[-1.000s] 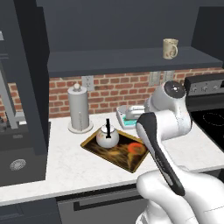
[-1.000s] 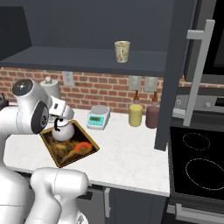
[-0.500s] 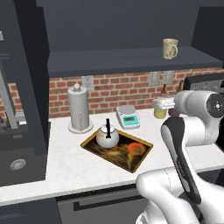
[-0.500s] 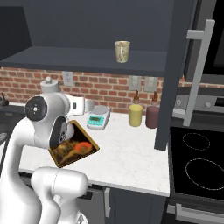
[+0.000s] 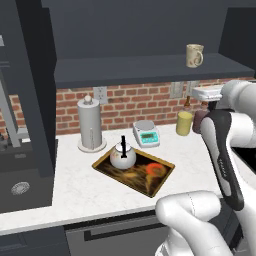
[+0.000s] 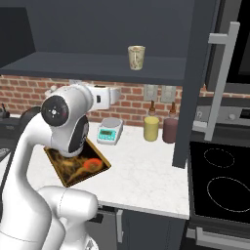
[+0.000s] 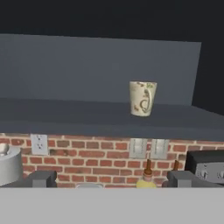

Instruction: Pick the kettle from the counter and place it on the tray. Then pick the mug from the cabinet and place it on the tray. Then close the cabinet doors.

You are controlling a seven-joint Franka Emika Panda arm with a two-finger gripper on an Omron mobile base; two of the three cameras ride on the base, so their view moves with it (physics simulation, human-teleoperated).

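Observation:
The small silver kettle with its black upright handle stands on the left part of the swirl-patterned tray, which lies on the white counter. The tray is partly behind my arm in the right base view. The cream mug stands upright on the dark cabinet shelf. My gripper is open and empty. It is held up near shelf height, right of the tray, facing the mug from a distance. A cabinet door with a silver bar handle hangs open.
A grey paper-towel cylinder, a white-teal scale, a yellow jar and a maroon jar line the brick back wall. A sink lies to the left, a black stovetop to the right.
My arm has swung up and to the right, away from the kettle on the tray, and the hand has turned toward the shelf. The kettle and tray have stayed put.

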